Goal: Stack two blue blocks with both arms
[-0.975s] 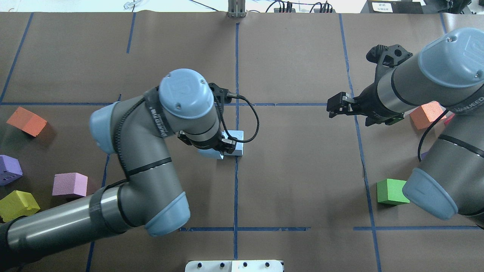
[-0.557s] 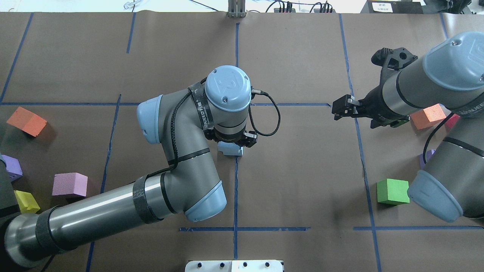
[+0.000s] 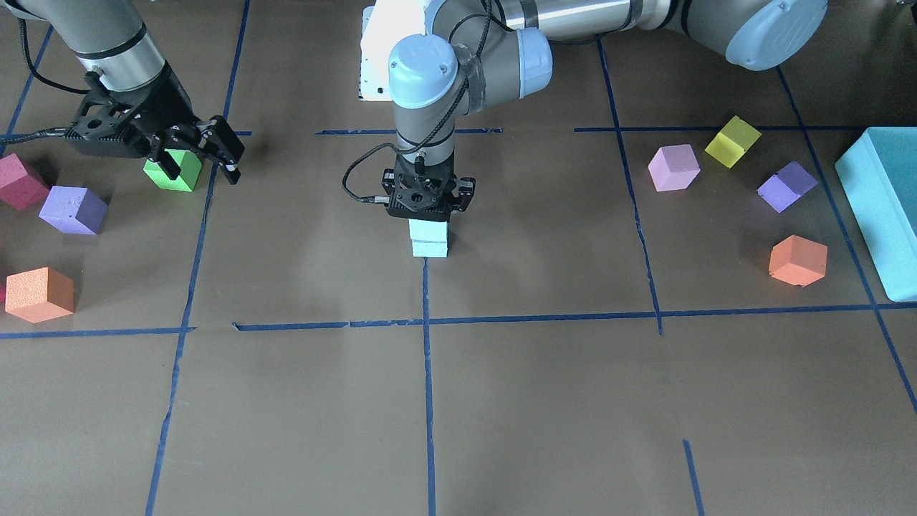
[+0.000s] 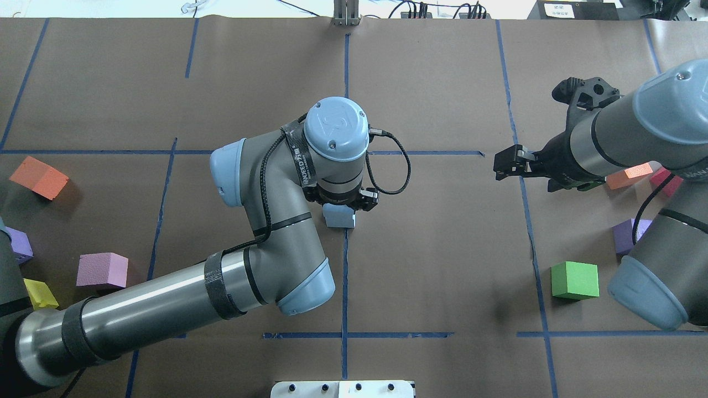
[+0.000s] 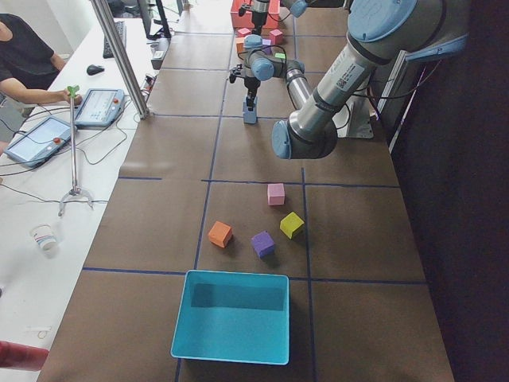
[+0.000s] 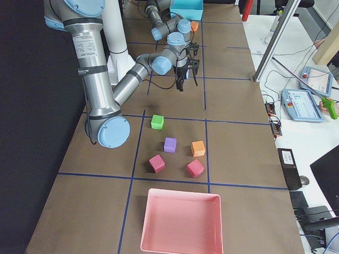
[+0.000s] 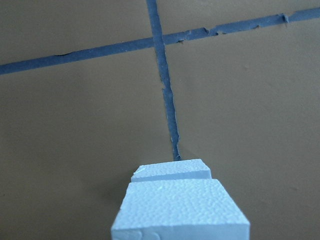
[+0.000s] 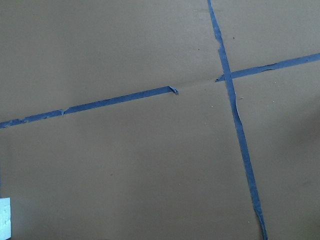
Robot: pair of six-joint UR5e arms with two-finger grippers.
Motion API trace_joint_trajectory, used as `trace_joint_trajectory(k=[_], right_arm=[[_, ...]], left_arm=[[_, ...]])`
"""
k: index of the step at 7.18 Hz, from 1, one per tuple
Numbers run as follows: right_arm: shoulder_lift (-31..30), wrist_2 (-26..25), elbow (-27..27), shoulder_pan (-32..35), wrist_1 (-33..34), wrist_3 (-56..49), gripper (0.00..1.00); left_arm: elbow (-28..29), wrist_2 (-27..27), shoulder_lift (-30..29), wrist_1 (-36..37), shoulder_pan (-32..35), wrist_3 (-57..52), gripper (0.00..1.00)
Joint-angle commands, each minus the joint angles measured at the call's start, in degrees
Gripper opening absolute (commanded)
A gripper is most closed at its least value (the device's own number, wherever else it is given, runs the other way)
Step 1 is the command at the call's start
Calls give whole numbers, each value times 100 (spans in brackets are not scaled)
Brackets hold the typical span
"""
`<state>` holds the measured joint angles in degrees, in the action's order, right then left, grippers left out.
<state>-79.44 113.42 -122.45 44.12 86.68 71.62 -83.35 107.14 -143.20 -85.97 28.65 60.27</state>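
Observation:
The two blue blocks stand one on the other at the table's centre, the upper blue block (image 3: 428,229) on the lower blue block (image 3: 430,249), slightly offset. My left gripper (image 3: 428,217) points straight down over the stack and is shut on the upper block (image 7: 180,212). The lower block (image 7: 172,170) peeks out beyond it in the left wrist view. In the overhead view the wrist hides most of the stack (image 4: 339,216). My right gripper (image 3: 202,163) is open and empty, well off to the side above the table (image 4: 502,166).
A green cube (image 3: 172,172) lies just behind the right gripper, with purple (image 3: 73,209), magenta (image 3: 18,180) and orange (image 3: 39,294) cubes nearby. Pink (image 3: 673,167), yellow (image 3: 732,141), purple (image 3: 786,186) and orange (image 3: 797,259) cubes and a teal box (image 3: 885,208) lie on the left arm's side.
My left arm has shifted slightly right and lowered its blue block onto the other blue block. My right gripper has drawn back slightly to the right.

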Motion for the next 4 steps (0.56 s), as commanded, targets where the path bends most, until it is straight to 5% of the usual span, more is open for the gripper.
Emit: trace_joint_trajectory(k=[1,3,4], right_arm=[[-54,-4,28,-9,-99,1,100],[-54,-4,45,-18,-108,1,100],[-45,-4,80,-18,-125,1,100]], left_arm=[[29,0,-7,-7,0,11,37],[20,0,2,2,0,2,85],[20,0,2,2,0,2,99]])
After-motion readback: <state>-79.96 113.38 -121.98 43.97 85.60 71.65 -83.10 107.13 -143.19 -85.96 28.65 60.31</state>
